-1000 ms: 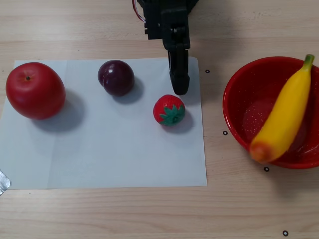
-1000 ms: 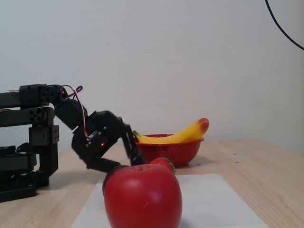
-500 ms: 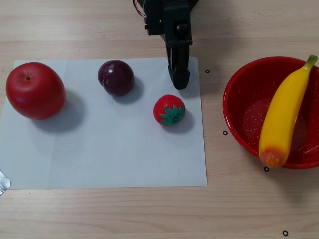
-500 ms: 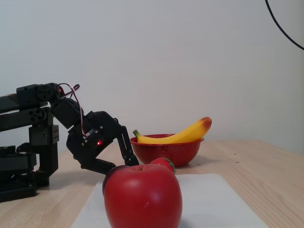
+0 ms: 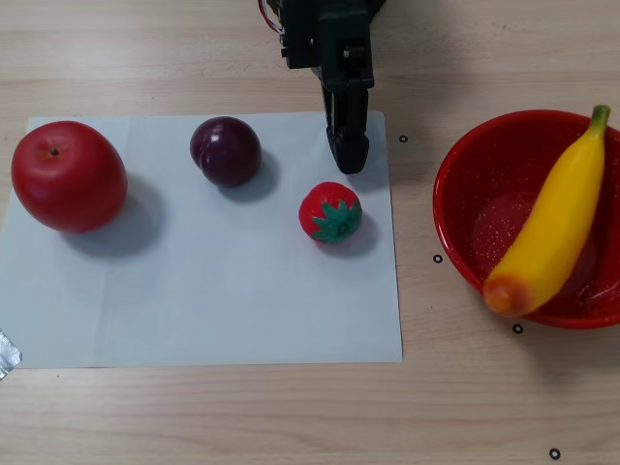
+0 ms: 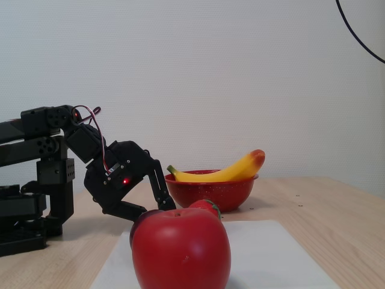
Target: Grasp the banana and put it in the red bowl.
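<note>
Your banana [image 5: 552, 225] already lies across the red bowl [image 5: 475, 184], its orange-red end propped on the near rim in the other view and its green stem tip over the far rim, so I judge the placing done and the step in hand to be getting the arm clear and parked. The tool [image 5: 348, 155] is empty and hangs low over the far edge of the white paper [image 5: 194, 310], well apart from the bowl; its jaws stand apart, though only the fixed view shows the gap plainly. Pull back and up rather than sweeping sideways, since the banana only rests on the rim and a knock to the bowl could tip it onto the bench [image 5: 145, 58]. Mind the strawberry [image 5: 330, 212] just in front of the tool and the plum [image 5: 226, 151] beside it; both are round and would probably roll if brushed. The apple [image 5: 68, 175] sits well away at the paper's left, but in the fixed view it hides much of the sheet.
</note>
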